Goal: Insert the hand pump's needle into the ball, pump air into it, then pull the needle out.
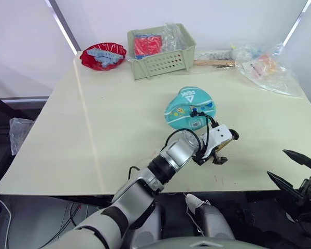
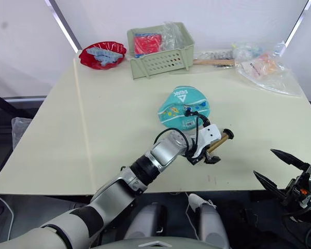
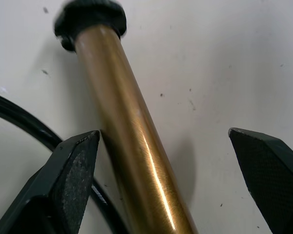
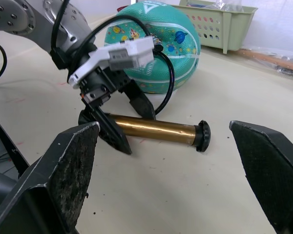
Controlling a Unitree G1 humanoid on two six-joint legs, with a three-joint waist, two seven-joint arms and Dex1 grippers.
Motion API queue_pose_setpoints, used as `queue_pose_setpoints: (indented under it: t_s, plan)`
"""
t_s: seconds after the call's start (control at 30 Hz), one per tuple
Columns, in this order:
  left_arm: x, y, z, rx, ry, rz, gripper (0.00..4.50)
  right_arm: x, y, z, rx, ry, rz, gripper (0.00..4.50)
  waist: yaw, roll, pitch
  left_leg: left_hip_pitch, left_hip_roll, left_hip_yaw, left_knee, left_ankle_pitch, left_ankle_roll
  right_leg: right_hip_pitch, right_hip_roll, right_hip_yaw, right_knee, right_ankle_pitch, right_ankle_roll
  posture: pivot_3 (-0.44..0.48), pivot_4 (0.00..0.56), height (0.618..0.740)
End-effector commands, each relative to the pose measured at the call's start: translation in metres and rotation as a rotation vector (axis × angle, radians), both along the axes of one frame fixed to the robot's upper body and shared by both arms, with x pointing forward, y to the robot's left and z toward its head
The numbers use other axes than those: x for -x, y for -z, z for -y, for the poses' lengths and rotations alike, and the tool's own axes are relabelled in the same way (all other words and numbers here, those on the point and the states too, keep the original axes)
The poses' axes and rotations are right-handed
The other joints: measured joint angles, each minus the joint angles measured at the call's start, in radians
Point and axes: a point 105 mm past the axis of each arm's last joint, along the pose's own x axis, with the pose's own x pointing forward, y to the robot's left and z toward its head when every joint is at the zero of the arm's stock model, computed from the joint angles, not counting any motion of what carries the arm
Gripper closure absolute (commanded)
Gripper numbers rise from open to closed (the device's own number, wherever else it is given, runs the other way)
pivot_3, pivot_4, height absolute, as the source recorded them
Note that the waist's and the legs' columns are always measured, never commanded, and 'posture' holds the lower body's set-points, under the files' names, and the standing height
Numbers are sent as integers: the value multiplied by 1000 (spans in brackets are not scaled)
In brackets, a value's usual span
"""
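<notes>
Gold metal hand pump (image 4: 154, 128) lies on the pale counter (image 1: 109, 124) between the left hand's (image 4: 121, 121) wide-open fingers (image 3: 73, 168), beside the teal ball (image 1: 189, 107). Right hand (image 1: 295, 168) is wide open, holding nothing.

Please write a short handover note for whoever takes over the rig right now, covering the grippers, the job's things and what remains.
Left gripper: open, fingers straddling the hand pump's brass cylinder, not closed on it.
Right gripper: open, holding nothing, raised at the table's near right edge.
Hand pump: lying flat on the table just in front of the ball, its black hose looping up toward the ball.
Ball: resting on the table, looks soft and flattened.
Needle: I cannot tell whether it is in the ball yet.
Done: left gripper placed at the pump.
Left: grasp the pump, confirm or insert the needle, pump air, pull the needle out.
</notes>
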Motion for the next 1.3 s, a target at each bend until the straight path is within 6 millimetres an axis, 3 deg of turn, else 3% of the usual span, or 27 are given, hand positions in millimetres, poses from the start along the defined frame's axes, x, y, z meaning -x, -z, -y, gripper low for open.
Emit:
queue_pose_setpoints:
  t_s: [0.03,0.23,0.43,0.5,0.67,1.03,1.3]
  plan:
    - [0,-5,7,3,25,17,31,1,-11,1,25,3,51,0,-1,0,0,0,0,0,0,0,0,0,0,0,0,0,0,0,150,738]
    - [3,-1,5,-11,46,-12,31,-1,-11,2,28,5,52,0,-1,0,0,0,0,0,0,0,0,0,0,0,0,0,0,0,150,738]
    - [7,1,2,-6,72,-40,2691,-3,-10,3,20,14,52,0,-1,0,0,0,0,0,0,0,0,0,0,0,0,0,0,0,150,738]
    - [10,1,2,2,90,-52,3356,-4,-9,3,-1,27,47,0,0,0,0,0,0,0,0,0,0,0,0,0,0,0,0,0,150,738]
    - [13,-10,2,54,152,-18,3474,-5,-7,-1,-55,58,8,0,-1,1,-1,0,0,0,0,0,0,0,0,0,0,0,0,0,150,738]
    - [15,-51,-9,305,198,152,3474,-30,-31,-3,-304,237,2,0,1,2,-1,0,1,-3,0,0,0,-1,0,2,1,1,-1,0,150,738]
    - [11,-75,-24,550,157,231,3474,-48,-56,-34,-513,230,-38,0,0,3,-1,0,1,-3,0,0,1,-1,0,2,1,3,-1,0,150,738]
